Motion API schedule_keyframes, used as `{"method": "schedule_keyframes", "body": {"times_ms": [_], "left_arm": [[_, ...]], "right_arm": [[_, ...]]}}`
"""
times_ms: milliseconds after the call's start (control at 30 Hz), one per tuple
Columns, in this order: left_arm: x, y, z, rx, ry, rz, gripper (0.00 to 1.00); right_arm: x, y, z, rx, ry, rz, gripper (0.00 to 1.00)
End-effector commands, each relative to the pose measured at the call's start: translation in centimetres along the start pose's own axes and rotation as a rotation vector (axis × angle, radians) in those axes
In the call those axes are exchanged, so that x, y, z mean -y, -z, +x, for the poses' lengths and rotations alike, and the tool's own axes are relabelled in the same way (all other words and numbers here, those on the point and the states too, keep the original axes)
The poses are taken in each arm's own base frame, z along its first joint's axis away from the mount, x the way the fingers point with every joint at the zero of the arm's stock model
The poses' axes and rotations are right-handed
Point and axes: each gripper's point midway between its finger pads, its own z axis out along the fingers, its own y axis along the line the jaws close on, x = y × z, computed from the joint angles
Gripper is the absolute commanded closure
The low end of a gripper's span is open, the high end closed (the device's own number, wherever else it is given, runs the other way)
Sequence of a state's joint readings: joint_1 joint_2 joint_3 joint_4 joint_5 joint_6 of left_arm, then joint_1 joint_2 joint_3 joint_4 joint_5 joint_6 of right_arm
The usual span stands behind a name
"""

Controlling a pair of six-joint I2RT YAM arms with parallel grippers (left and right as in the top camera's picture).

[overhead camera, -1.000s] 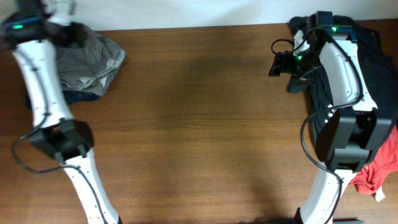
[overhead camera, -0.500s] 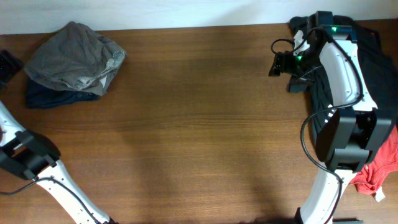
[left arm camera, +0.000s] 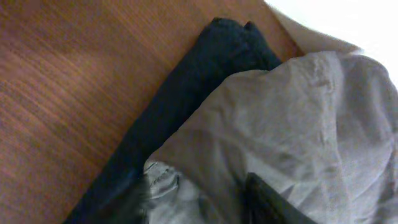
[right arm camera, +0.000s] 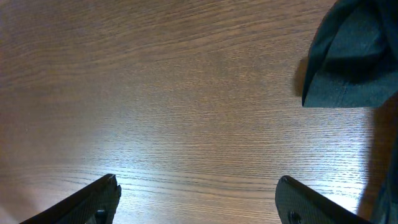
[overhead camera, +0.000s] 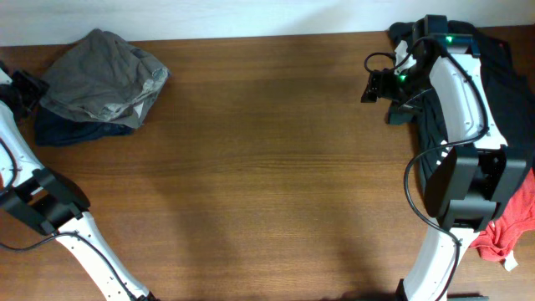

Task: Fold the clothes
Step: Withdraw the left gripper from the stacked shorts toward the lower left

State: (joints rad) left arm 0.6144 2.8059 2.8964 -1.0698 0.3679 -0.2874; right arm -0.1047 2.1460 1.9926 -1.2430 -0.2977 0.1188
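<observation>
The grey-olive shorts [overhead camera: 104, 73] lie bunched in a pile at the table's back left corner, resting on a dark navy garment [overhead camera: 58, 132]. My left gripper [overhead camera: 21, 88] is at the far left edge, just beside the pile. In the left wrist view the shorts [left arm camera: 311, 118] fill the right side and the navy garment [left arm camera: 186, 112] runs beside them. The left gripper [left arm camera: 199, 205] is half shut and closing, its fingers over the shorts' edge. My right gripper [overhead camera: 372, 86] is open and empty above bare wood, as the right wrist view [right arm camera: 196, 196] also shows.
A heap of dark clothes [overhead camera: 501, 92] lies at the back right under the right arm, and its edge shows in the right wrist view [right arm camera: 351, 62]. A red garment [overhead camera: 506, 230] lies at the right edge. The wooden table [overhead camera: 267, 167] spreads between the arms.
My left arm moved off the shorts and swung out to the far left edge, uncovering the pile, then came slightly back toward it. The right arm has not moved.
</observation>
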Motion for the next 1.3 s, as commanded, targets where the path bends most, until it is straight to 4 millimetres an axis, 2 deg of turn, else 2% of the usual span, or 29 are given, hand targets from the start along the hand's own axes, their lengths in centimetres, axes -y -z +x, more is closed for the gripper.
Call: {"method": "schedule_keyframes", "body": {"times_ms": [0, 267, 300, 500, 600, 800, 900, 1033, 1267], "left_arm": [[0.4, -0.7, 0.6, -0.017, 0.002, 0.017, 0.65], [0.3, -0.8, 0.5, -0.011, -0.002, 0.005, 0.98], [0.3, -0.8, 0.5, -0.012, -0.001, 0.005, 0.99], [0.9, 0.3, 0.6, -0.04, 0.023, 0.099, 0.99], [2.2, 1.7, 0.4, -0.052, 0.028, 0.192, 0.99], [2.7, 4.7, 0.3, -0.062, -0.006, 0.202, 0.99], [1.5, 5.9, 0.9, -0.089, 0.016, 0.126, 0.99], [-0.6, 6.4, 1.9, -0.127, 0.044, 0.045, 0.99], [-2.1, 7.3, 1.3, -0.112, 0.067, 0.03, 0.99]], "right_arm": [[-0.1, -0.4, 0.2, -0.011, 0.007, -0.008, 0.16], [-0.1, -0.4, 0.2, -0.012, 0.007, -0.012, 0.16], [-0.2, -0.4, 0.2, -0.013, 0.007, -0.019, 0.16], [-0.4, -0.4, 0.3, -0.014, 0.007, -0.031, 0.16], [-0.4, -0.4, 0.3, -0.014, 0.007, -0.031, 0.16], [-0.4, -0.4, 0.3, -0.014, 0.007, -0.031, 0.16], [-0.4, -0.4, 0.2, -0.013, 0.008, -0.031, 0.16], [-0.4, -0.4, 0.2, -0.01, 0.009, -0.031, 0.15], [-0.5, -0.4, 0.2, -0.01, 0.009, -0.031, 0.15]]}}
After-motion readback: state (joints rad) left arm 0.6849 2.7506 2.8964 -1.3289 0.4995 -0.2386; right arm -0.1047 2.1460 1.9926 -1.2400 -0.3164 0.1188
